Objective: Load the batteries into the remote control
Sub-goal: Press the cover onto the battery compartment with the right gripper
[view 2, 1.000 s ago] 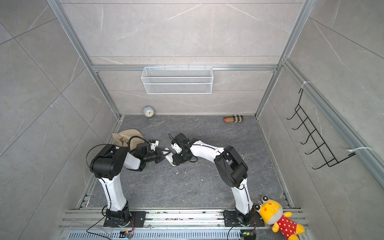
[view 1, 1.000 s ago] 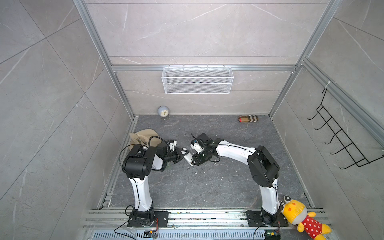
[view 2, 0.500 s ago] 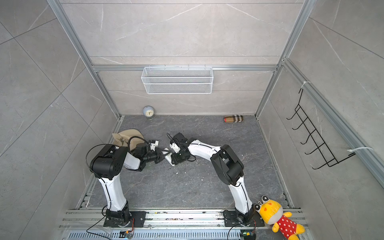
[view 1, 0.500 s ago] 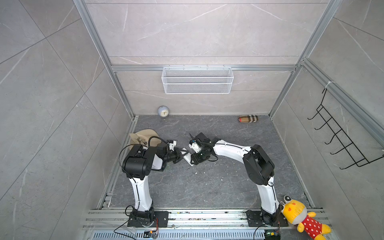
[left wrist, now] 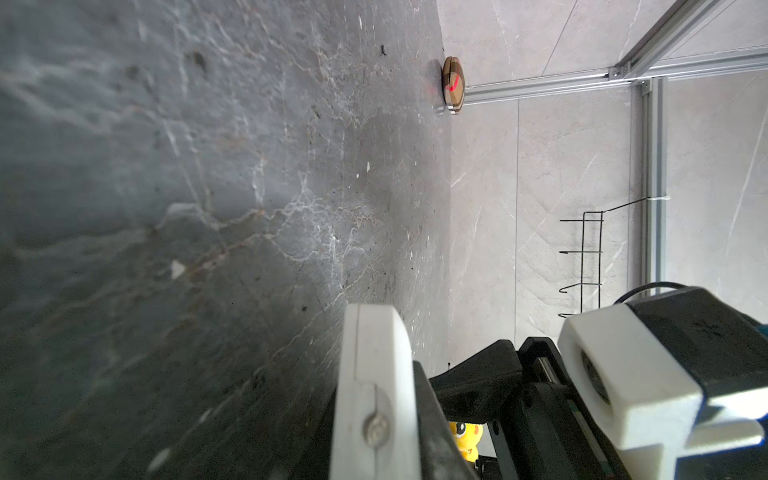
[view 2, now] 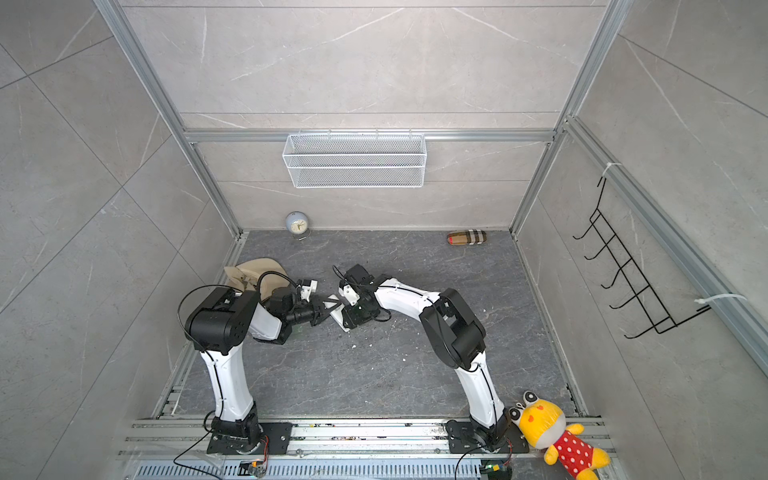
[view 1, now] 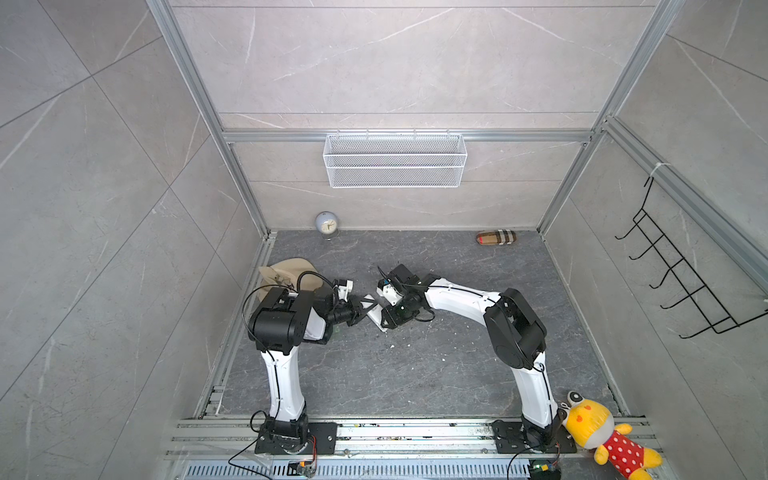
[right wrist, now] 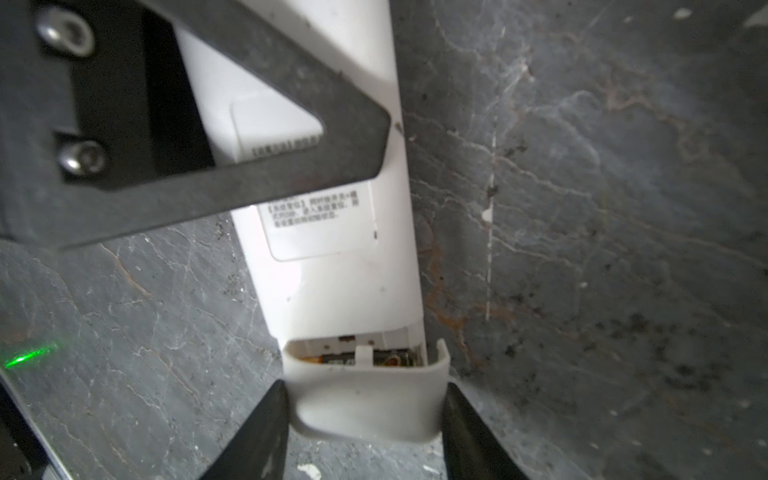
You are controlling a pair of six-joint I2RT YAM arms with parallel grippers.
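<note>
A yellow plush toy (view 1: 598, 436) sits at the near right corner of the bench (view 1: 374, 382). Further in, about halfway to the far edge and nearer the left edge, we find the remote control (right wrist: 340, 282) lying back up between the two arms.

The right gripper (right wrist: 365, 390) grips the white battery cover (right wrist: 365, 411), with its dark fingers (right wrist: 266, 432) touching both sides. The cover sits at the remote's end with a slit left open. In that slit we glimpse the batteries (right wrist: 328, 358), dark with orange and metal glints.

The left gripper (view 1: 369, 302) is closed on the remote's other half. One triangular finger (right wrist: 249, 195) lies flat across the labelled back; the finger beneath we cannot see.

Beyond, a tan hat (view 1: 286, 270) lies at the left edge. A small clock (view 1: 327, 224) stands in the far left corner, and a checked pouch (view 1: 496, 238) lies along the far edge.
</note>
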